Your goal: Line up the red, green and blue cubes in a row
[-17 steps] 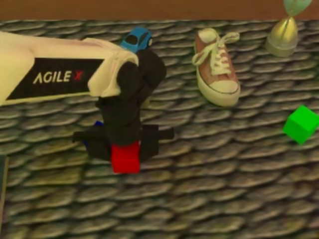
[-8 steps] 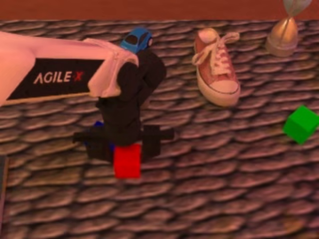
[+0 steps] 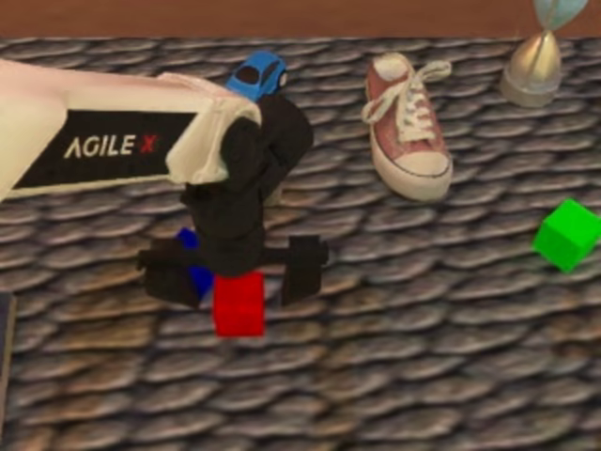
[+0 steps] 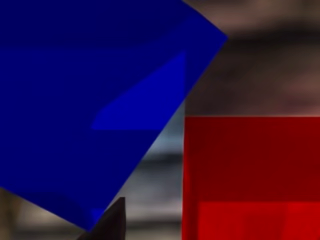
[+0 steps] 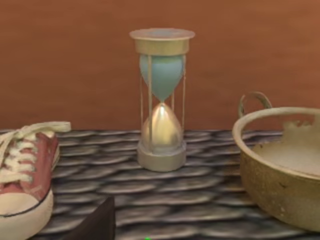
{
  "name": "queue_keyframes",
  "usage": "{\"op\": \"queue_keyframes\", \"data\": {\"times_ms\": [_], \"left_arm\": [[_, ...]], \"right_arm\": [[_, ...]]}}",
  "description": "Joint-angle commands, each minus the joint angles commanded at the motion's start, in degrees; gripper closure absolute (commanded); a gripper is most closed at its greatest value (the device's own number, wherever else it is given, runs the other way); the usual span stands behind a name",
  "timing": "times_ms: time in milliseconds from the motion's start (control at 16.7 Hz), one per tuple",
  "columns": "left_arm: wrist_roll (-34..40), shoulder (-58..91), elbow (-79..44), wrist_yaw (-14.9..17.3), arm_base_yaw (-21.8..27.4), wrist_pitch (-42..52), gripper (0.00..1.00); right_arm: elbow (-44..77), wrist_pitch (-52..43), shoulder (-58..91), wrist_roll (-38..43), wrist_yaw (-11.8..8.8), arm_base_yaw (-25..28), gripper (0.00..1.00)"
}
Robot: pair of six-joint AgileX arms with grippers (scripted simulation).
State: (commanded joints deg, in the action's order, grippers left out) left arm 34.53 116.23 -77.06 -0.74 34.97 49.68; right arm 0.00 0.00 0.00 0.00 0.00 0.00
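Observation:
The red cube (image 3: 238,303) rests on the mat at centre-left, and my left gripper (image 3: 238,279) stands open just above it, one finger on either side and apart from it. The blue cube (image 3: 194,266) peeks out from under the left arm, close beside the red one on its left. In the left wrist view the blue cube (image 4: 90,100) is turned at an angle next to the red cube (image 4: 250,175), with one dark fingertip (image 4: 112,222) between them. The green cube (image 3: 567,235) lies far off at the right edge. My right gripper (image 5: 160,236) is parked outside the top view, open.
A pink sneaker (image 3: 406,124) lies at the back centre-right, a light-blue toy car (image 3: 257,74) sits behind the left arm, and an hourglass (image 3: 535,61) stands at the back right. The right wrist view also shows a brass pan (image 5: 280,165).
My left gripper's fingers have spread apart and let go of the red cube, which now sits on the mat slightly nearer the front. More of the blue cube shows.

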Motion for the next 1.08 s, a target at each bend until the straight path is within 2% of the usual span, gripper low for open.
{"op": "queue_keyframes", "data": {"times_ms": [360, 720, 1080], "left_arm": [[0.0, -0.3, -0.9, 0.0, 0.0, 1.0, 0.00], [0.4, -4.2, -8.2, 0.0, -0.8, 13.0, 0.00], [0.3, -4.9, -9.3, 0.0, -0.6, 14.3, 0.00]], "right_arm": [[0.0, 0.0, 0.0, 0.0, 0.0, 0.0, 0.00], [0.0, 0.0, 0.0, 0.0, 0.0, 0.0, 0.00], [0.0, 0.0, 0.0, 0.0, 0.0, 0.0, 0.00]]}}
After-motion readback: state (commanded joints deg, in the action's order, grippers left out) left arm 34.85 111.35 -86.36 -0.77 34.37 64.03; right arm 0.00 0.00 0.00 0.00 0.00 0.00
